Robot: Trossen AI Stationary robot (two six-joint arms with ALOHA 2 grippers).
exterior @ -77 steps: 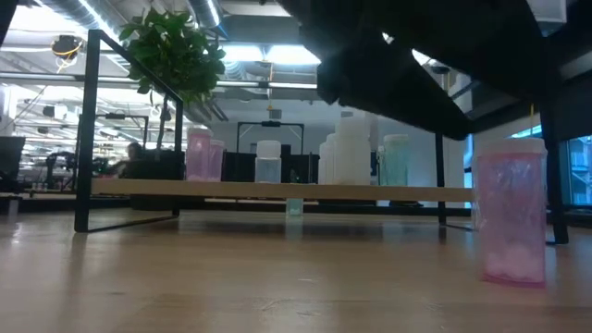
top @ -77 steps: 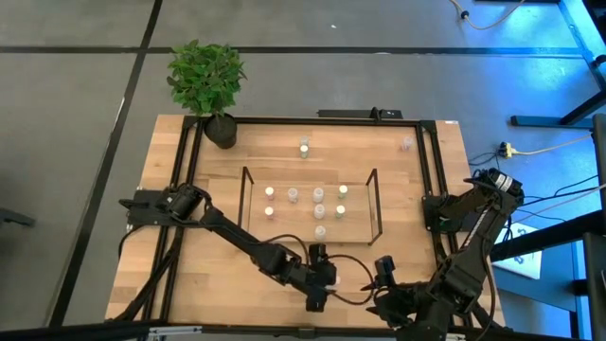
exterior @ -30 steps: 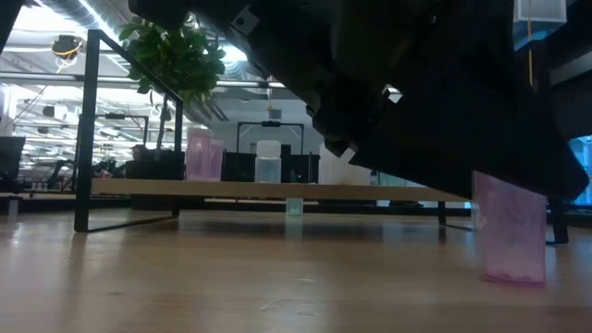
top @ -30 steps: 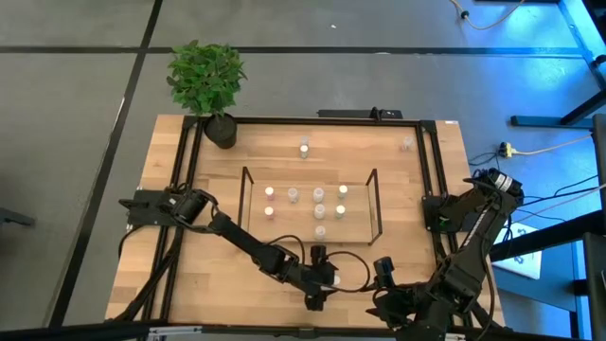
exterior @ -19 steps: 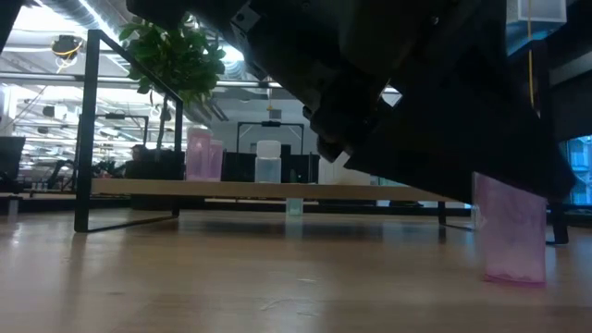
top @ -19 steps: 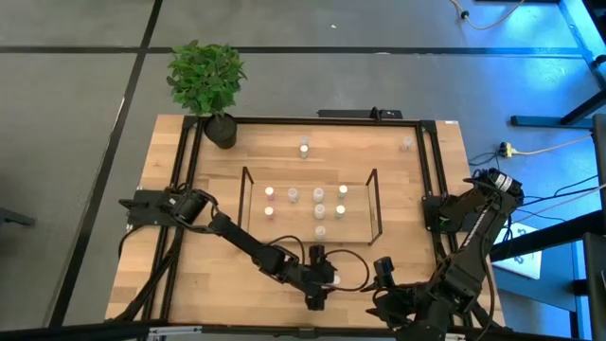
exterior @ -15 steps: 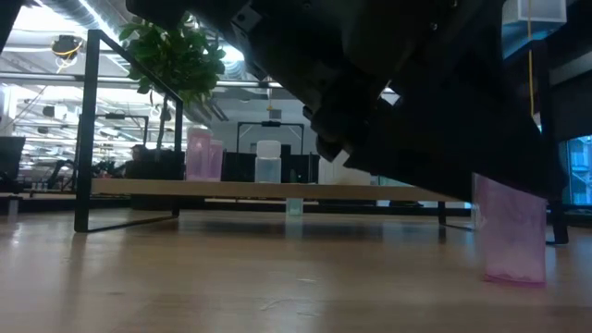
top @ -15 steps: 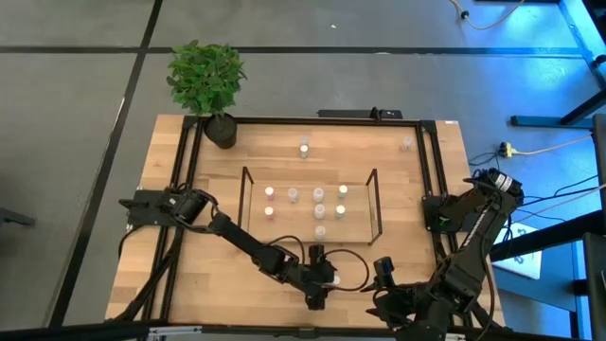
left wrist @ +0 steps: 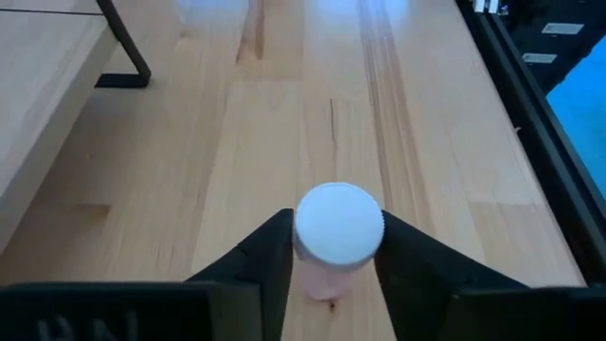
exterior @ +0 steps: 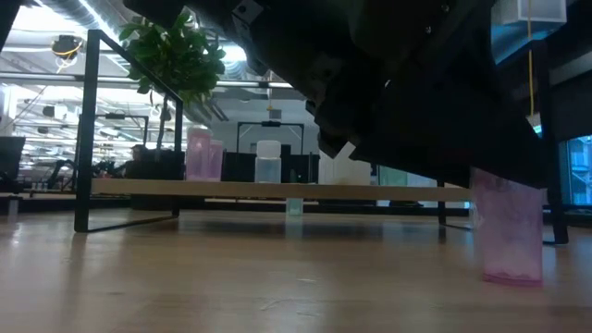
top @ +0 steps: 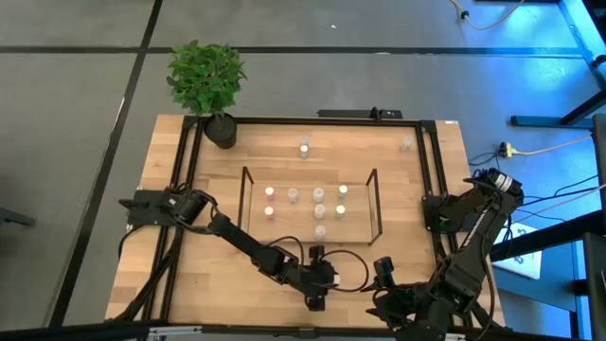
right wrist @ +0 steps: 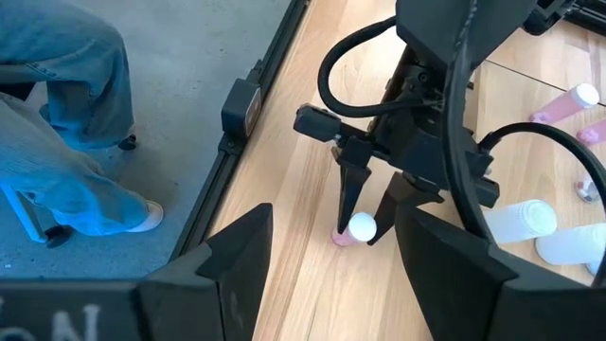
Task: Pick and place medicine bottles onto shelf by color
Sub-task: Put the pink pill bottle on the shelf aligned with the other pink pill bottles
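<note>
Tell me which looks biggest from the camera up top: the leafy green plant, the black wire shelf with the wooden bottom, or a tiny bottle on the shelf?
From largest to smallest in the high view:
1. The black wire shelf with the wooden base
2. The leafy green potted plant
3. A tiny pale bottle with a whitish top, far smaller than both

No ties here.

Overhead, table-level and both wrist cameras share the pink bottle [left wrist: 338, 232].

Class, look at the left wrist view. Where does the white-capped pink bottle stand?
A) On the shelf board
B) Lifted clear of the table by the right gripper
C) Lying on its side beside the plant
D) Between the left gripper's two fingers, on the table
D: the pink bottle stands upright on the table with the left gripper fingers on either side of it.
</note>
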